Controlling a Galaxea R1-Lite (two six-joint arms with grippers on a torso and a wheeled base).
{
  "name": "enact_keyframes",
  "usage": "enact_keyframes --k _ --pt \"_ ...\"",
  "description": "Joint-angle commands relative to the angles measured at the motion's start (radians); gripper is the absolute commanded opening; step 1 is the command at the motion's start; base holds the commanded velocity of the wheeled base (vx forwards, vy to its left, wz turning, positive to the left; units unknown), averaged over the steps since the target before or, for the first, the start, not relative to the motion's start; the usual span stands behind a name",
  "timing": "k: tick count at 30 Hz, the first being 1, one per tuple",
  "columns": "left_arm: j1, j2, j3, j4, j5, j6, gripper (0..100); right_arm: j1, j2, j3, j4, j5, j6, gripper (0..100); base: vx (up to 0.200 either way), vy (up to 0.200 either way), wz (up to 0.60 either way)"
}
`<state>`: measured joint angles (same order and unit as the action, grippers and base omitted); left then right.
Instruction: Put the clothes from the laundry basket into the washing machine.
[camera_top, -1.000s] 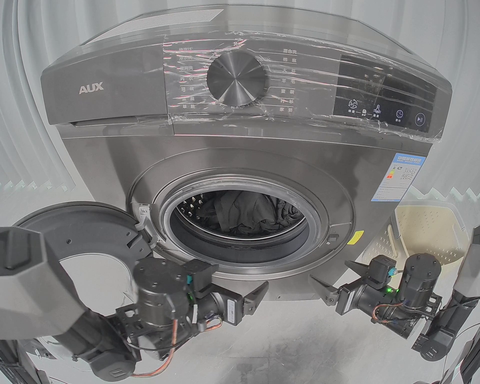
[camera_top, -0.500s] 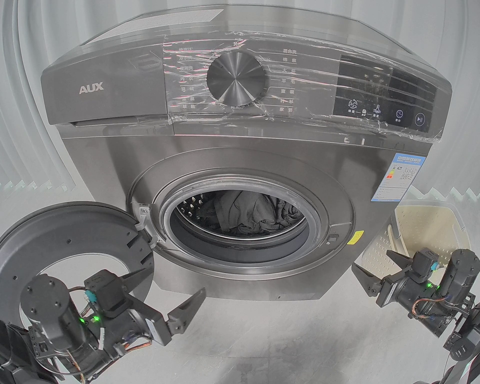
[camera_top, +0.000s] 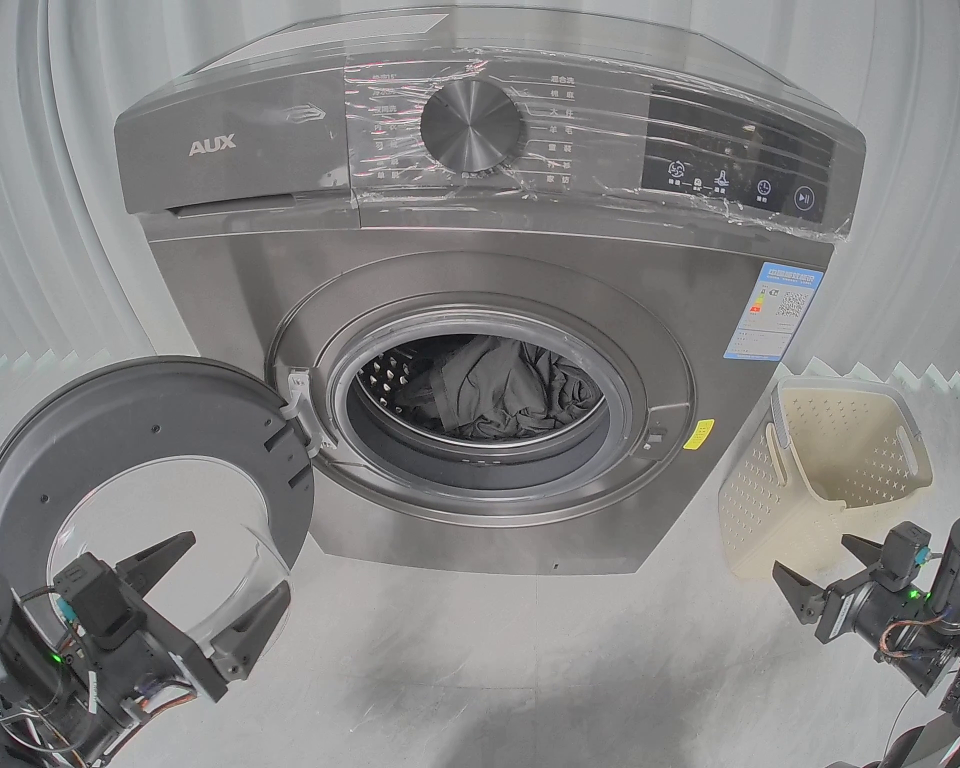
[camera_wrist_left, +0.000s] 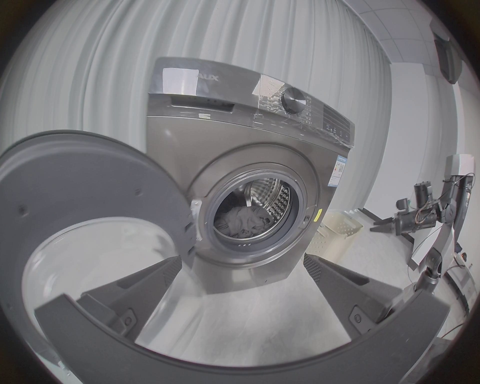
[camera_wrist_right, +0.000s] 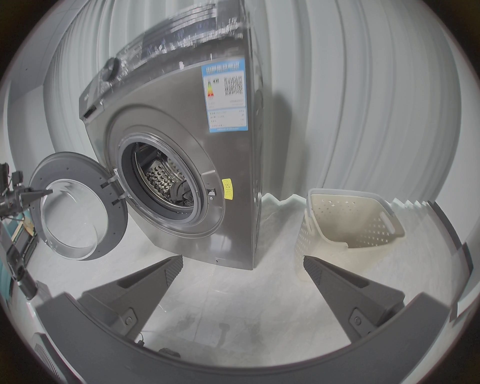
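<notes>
Dark grey fingers of the left gripper stand spread wide apart with nothing between them, low at the left side of the floor, just in front of the round door. The door hangs swung fully open on its hinge at the left edge of the washing machine, its clear window facing outward. In the left wrist view the same gripper points toward the machine's front, the door rim close beside one finger.

The silver-grey machine stands on the pale floor before a white pleated curtain, with a round metal dial in the middle of a control panel covered by clear film. The porthole is open, and dark clothes lie heaped inside the drum, toward its back and bottom, against the perforated steel wall. A blue and white label sits at the upper right of the front panel, a small yellow sticker below it beside the door ring.

The cream laundry basket stands upright on the floor just beside the machine's right side, its perforated inner walls in view. The right gripper hangs in front of the basket, near its lower edge and apart from it, fingers parted and holding nothing; the right wrist view shows that gripper aimed between machine and basket.
</notes>
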<state>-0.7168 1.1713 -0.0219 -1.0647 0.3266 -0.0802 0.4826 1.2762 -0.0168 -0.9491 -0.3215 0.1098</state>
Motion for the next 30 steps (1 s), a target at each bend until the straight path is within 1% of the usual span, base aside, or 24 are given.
enact_keyframes --k 1,2,4,5,6,7,9,10,12,14,16,17,19,20,21,22,23,24,25,26,27,28,29,30 --pt "0.083 -0.320 0.022 0.212 0.000 0.020 100 -0.012 -0.304 0.017 0.161 -0.060 0.044 100 -0.200 0.000 0.00" --pt "0.106 -0.401 0.022 0.296 -0.001 0.019 100 -0.019 -0.368 0.017 0.217 -0.059 0.042 100 -0.200 0.000 0.00" --pt "0.128 -0.507 0.022 0.417 -0.004 0.027 100 -0.013 -0.449 0.017 0.311 -0.057 0.044 100 -0.200 0.000 0.00" --pt "0.149 -0.564 0.022 0.486 -0.003 0.028 100 -0.024 -0.497 0.017 0.372 -0.056 0.041 100 -0.200 0.000 0.00" --pt "0.149 -0.564 0.022 0.486 -0.003 0.028 100 -0.024 -0.497 0.017 0.372 -0.056 0.041 100 -0.200 0.000 0.00" --pt "0.234 -0.673 0.022 0.601 -0.009 0.028 100 -0.062 -0.578 0.017 0.477 -0.054 0.041 100 -0.200 0.000 0.00" --pt "0.284 -0.799 0.022 0.683 -0.032 0.028 100 -0.101 -0.658 0.017 0.552 -0.047 0.034 100 -0.200 0.000 0.00" --pt "0.293 -0.817 0.022 0.697 -0.038 0.030 100 -0.105 -0.672 0.017 0.563 -0.047 0.033 100 -0.200 0.000 0.00" --pt "0.387 -0.940 0.022 0.824 -0.113 0.057 100 -0.206 -0.791 0.017 0.638 -0.044 -0.018 100 0.000 0.000 0.00" --pt "0.461 -1.026 0.022 0.894 -0.158 0.092 100 -0.282 -0.902 0.017 0.664 -0.019 -0.084 100 0.000 0.000 0.00" --pt "0.499 -1.096 0.022 0.956 -0.213 0.126 100 -0.338 -1.045 0.015 0.730 0.058 -0.148 100 0.000 0.000 0.00" --pt "0.504 -1.087 0.022 0.971 -0.225 0.131 100 -0.361 -1.092 0.015 0.773 0.085 -0.165 100 0.000 0.000 0.00" --pt "0.508 -1.081 0.022 0.985 -0.224 0.112 100 -0.435 -1.209 0.008 0.918 0.165 -0.177 100 0.000 0.000 0.00" --pt "0.511 -1.081 0.022 0.990 -0.222 0.089 100 -0.472 -1.259 -0.020 0.984 0.236 -0.159 100 0.000 0.000 0.00" --pt "0.511 -1.081 0.022 0.990 -0.219 0.074 100 -0.484 -1.276 -0.032 1.012 0.275 -0.145 100 0.000 0.000 0.00" --pt "0.513 -1.081 0.022 0.990 -0.216 0.056 100 -0.489 -1.276 -0.038 1.023 0.300 -0.130 100 0.000 0.000 0.00" --pt "0.513 -1.081 0.022 0.990 -0.204 0.019 100 -0.489 -1.276 -0.040 1.037 0.323 -0.102 100 0.000 0.000 0.00" --pt "0.514 -1.081 0.022 0.993 -0.182 -0.021 100 -0.489 -1.276 -0.040 1.032 0.318 -0.088 100 0.000 0.000 0.00" --pt "0.519 -1.079 0.022 0.994 -0.149 -0.058 100 -0.489 -1.276 -0.037 1.024 0.308 -0.093 100 0.000 0.000 0.00" --pt "0.533 -1.079 0.022 0.994 -0.104 -0.073 100 -0.489 -1.276 -0.035 1.018 0.288 -0.111 100 0.000 0.000 0.00" --pt "0.562 -1.078 0.022 0.993 -0.067 -0.076 100 -0.489 -1.276 -0.035 1.020 0.259 -0.130 100 0.000 0.000 0.00" --pt "0.586 -1.078 0.022 0.991 -0.038 -0.072 100 -0.490 -1.276 -0.035 1.021 0.228 -0.144 100 0.000 0.000 0.00" --pt "0.586 -1.078 0.022 0.991 -0.038 -0.072 100 -0.490 -1.276 -0.035 1.021 0.228 -0.144 100 0.000 0.000 0.00" --pt "0.632 -1.078 0.022 0.991 0.002 -0.049 100 -0.492 -1.276 -0.034 1.017 0.194 -0.165 100 0.000 0.000 0.00"
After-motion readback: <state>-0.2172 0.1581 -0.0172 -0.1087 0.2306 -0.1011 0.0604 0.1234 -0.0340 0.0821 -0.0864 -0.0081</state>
